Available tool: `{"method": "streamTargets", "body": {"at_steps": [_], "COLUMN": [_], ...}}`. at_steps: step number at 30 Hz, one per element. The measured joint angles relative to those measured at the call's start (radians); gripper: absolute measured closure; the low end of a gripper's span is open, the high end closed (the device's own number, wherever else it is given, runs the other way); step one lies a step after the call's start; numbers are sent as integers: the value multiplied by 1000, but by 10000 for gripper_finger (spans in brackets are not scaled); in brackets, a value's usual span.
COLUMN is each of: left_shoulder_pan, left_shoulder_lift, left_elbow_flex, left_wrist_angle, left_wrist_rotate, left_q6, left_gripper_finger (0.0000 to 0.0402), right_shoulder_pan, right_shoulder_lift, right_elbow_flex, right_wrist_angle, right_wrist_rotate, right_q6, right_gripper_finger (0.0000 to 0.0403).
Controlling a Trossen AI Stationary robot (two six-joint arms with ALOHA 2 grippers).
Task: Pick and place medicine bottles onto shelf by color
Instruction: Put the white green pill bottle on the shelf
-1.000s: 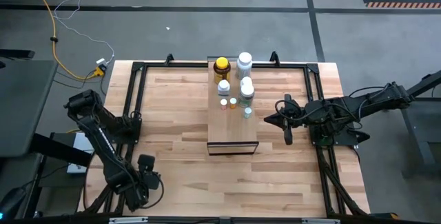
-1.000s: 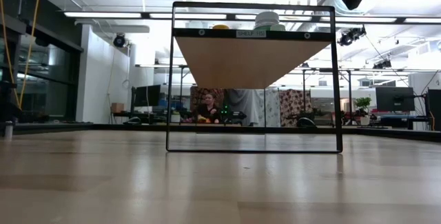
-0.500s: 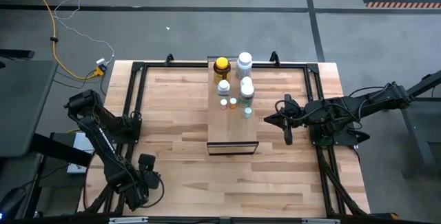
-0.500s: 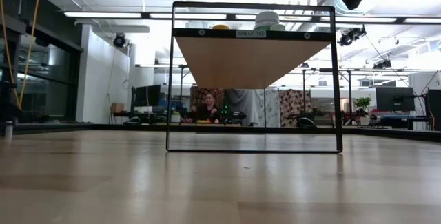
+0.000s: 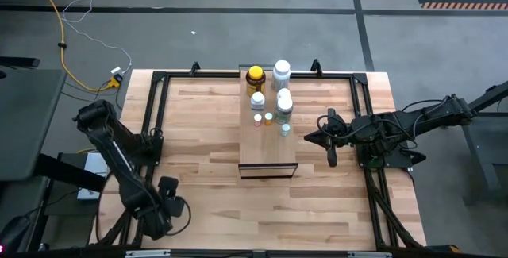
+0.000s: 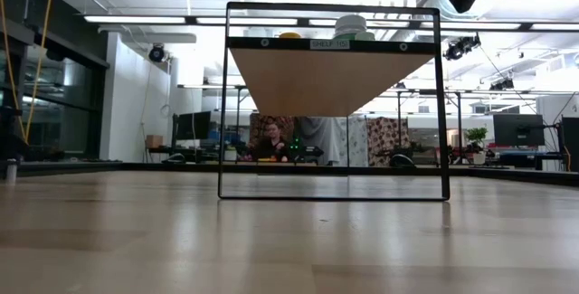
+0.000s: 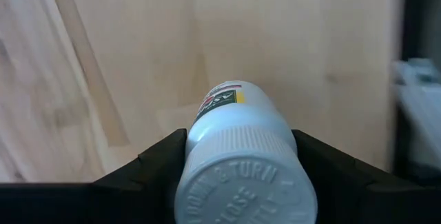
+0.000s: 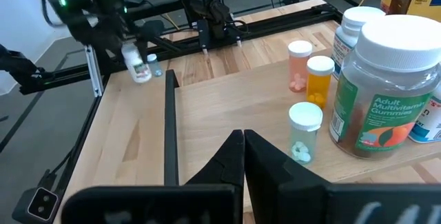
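Note:
My left gripper (image 5: 169, 208) hangs over the table's near left part, shut on a white medicine bottle (image 7: 238, 148) with a white ribbed cap; it also shows far off in the right wrist view (image 8: 138, 69). My right gripper (image 8: 242, 136) is shut and empty, just right of the shelf (image 5: 268, 151). The shelf's far half carries several upright bottles on their bases: an amber one with a yellow cap (image 5: 255, 78), white ones (image 5: 281, 71), a large white-capped gummies bottle (image 8: 386, 86), and tiny orange (image 8: 319, 79), pinkish (image 8: 299, 62) and greenish (image 8: 304, 131) ones. My left gripper pinches the white bottle's upper body just below the cap (image 7: 207, 138) between its two fingers (image 7: 162, 158), one on each side. The cap end faces back toward the wrist and the body points forward along the fingers. In the right wrist view it seems clear of the table.
A black metal frame (image 5: 159, 91) runs round the tabletop's left, far and right edges. The shelf's near half (image 5: 268, 159) is bare wood. A person sits in the room beyond the table (image 6: 271, 140).

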Motion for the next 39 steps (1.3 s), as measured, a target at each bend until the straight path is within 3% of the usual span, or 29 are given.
{"method": "streamTargets", "body": {"at_steps": [6, 13, 19, 26, 30, 39], "left_shoulder_pan": [133, 499, 753, 847, 871, 904], "left_shoulder_lift": [-163, -220, -84, 175, 291, 426], "left_elbow_flex": [137, 457, 752, 1031, 1108, 1120], "left_wrist_angle": [-158, -425, -490, -584, -582, -569], "left_wrist_rotate": [42, -14, -95, -111, -155, -207], "left_q6": [142, 205, 389, 577, 623, 686], "left_gripper_finger": [178, 178, 178, 178, 178, 175], "right_shoulder_pan": [0, 0, 0, 0, 0, 0], "right_shoulder_lift": [0, 0, 1, 2, 2, 2], "right_elbow_flex": [0, -1, -1, -1, -1, -1], "right_wrist_angle": [-3, -4, -10, -11, -15, -16], "right_wrist_rotate": [0, 0, 0, 0, 2, 63], "right_q6": [-1, -1, -1, -2, -1, -2], "right_gripper_finger": [402, 402, 402, 402, 402, 402]}}
